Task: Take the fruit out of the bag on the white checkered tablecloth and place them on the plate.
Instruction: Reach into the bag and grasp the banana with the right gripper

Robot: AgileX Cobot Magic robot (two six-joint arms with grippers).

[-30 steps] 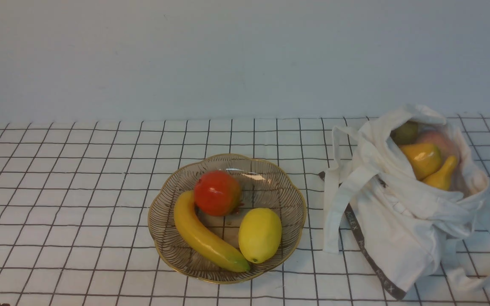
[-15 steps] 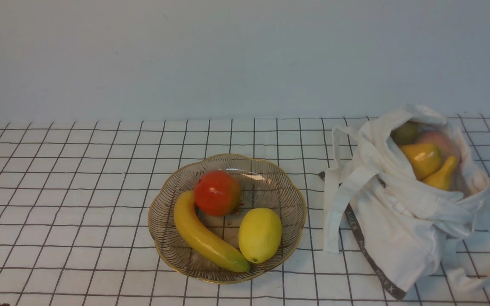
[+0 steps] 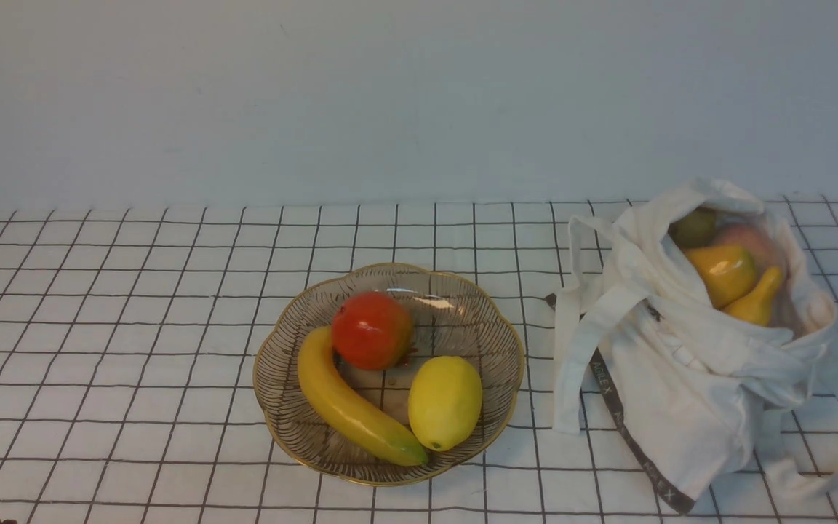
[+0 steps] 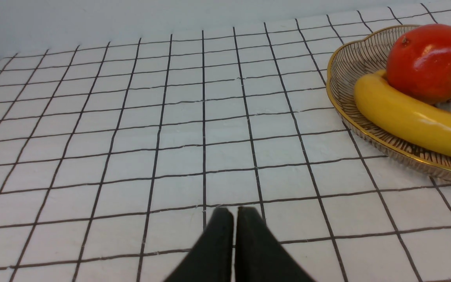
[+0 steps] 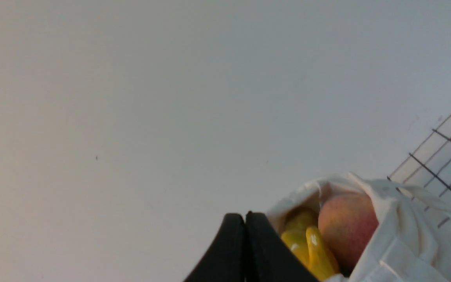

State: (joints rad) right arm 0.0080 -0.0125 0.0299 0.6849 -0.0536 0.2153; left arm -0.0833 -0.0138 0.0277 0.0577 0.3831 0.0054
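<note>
While pressed together and empty, left gripper (image 4: 234, 213), bag (image 3: 688, 393), plate (image 3: 277, 415): unchanged; right gripper: raised and turned.

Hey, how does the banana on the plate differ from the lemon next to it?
The banana is long, slim and curved; the lemon is plump and oval. The banana is a deeper golden yellow with a greenish tip; the lemon is paler yellow. The banana lies along the plate's left side by the red-orange fruit; the lemon sits on the right. Both are glossy and lie in the plate.
</note>
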